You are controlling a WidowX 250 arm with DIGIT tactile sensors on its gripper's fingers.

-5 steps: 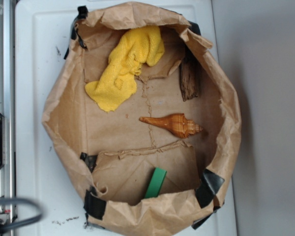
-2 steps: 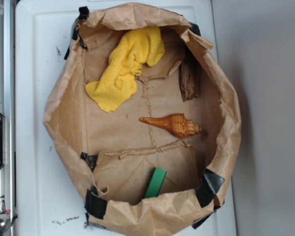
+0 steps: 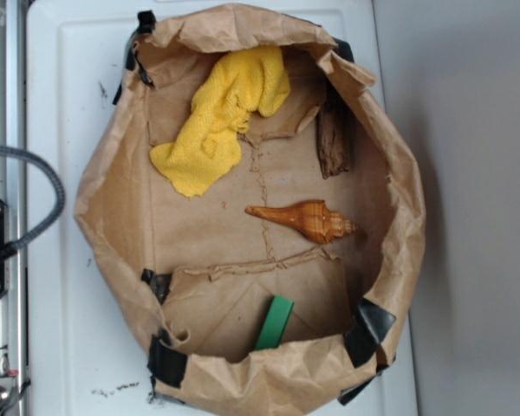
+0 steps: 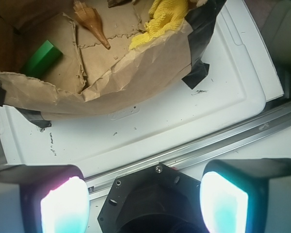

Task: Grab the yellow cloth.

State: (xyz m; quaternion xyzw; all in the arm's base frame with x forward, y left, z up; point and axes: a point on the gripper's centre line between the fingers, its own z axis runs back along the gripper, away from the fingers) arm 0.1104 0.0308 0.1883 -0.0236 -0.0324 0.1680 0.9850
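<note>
Risk lies in the bag's crumpled paper wall (image 4: 136,68) standing between the released, wide-spread claw (image 4: 144,201) and the yellow cloth (image 4: 167,19), inviting a snag.

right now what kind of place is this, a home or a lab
Most likely a lab test bench, not a home. A brown paper bag taped open stands on a white plastic tray beside a metal rail, and it holds unrelated props: a yellow cloth, an orange seashell, a green block.

Tool (image 4: 144,204) with two pale glowing pads (image 4: 64,206); black screwed base (image 4: 150,199); grey braided cable (image 3: 36,186)
</note>
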